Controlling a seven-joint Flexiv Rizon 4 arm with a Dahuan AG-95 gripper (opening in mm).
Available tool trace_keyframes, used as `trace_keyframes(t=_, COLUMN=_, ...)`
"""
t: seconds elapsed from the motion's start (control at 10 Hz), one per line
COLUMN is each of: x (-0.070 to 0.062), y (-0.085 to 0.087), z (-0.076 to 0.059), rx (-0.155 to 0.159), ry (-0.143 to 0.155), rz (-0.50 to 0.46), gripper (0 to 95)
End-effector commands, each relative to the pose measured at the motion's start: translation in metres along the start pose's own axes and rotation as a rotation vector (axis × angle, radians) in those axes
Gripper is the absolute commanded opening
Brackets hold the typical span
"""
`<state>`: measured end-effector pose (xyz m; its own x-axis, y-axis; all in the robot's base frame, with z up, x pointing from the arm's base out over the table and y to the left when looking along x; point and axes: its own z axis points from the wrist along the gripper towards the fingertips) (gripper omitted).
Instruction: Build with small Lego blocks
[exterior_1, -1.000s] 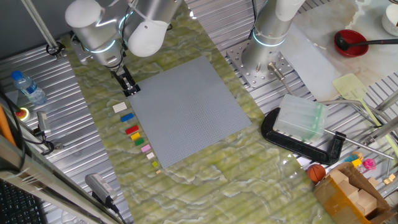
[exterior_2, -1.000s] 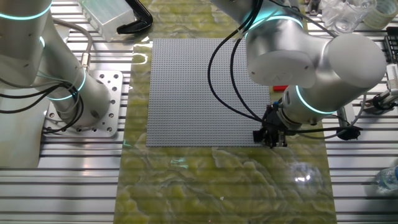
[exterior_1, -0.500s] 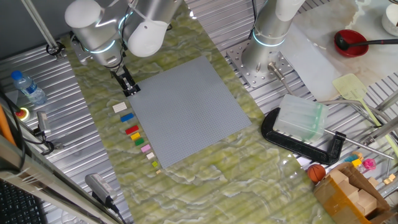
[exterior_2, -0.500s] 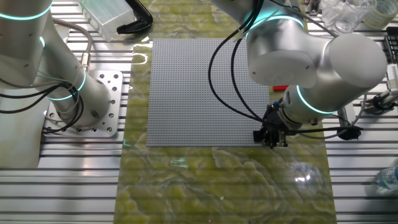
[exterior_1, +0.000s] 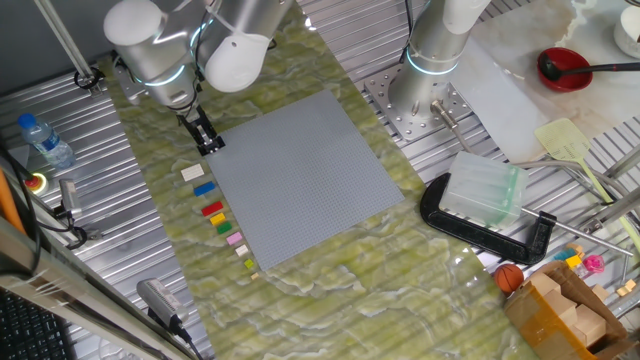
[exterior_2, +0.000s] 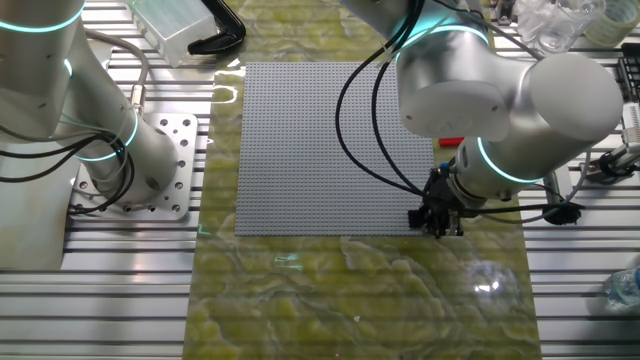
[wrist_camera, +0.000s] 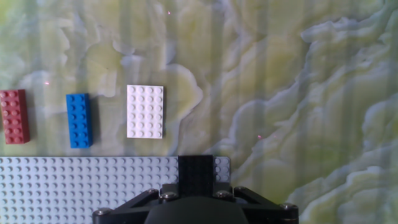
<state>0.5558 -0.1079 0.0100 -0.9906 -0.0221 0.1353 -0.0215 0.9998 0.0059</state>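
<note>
My gripper stands at the corner of the grey studded baseplate, slightly open and holding no brick. In the hand view a white brick, a blue brick and a red brick lie in a row on the marbled mat just beyond the plate's edge. One fixed view shows the row running white, blue, red, yellow, green, pink. The other fixed view has my gripper low at the plate's corner, with the arm hiding most of the bricks.
A second arm's base stands behind the plate. A black clamp with a clear plastic box lies to the right. A water bottle is at the far left and a black ladle in a red bowl at the back right.
</note>
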Motion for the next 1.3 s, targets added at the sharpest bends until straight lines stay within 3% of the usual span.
trace_keyframes(t=0.1, x=-0.002, y=0.0, z=0.044, rx=0.0, ry=0.001, rz=-0.001, gripper=0.0)
trace_keyframes(t=0.5, x=-0.001, y=0.0, z=0.041, rx=0.003, ry=0.001, rz=-0.009, gripper=0.0)
trace_keyframes(t=0.9, x=0.005, y=0.001, z=0.018, rx=0.002, ry=0.022, rz=-0.003, gripper=0.0)
trace_keyframes(t=1.3, x=0.007, y=0.002, z=0.015, rx=0.001, ry=0.026, rz=0.004, gripper=0.0)
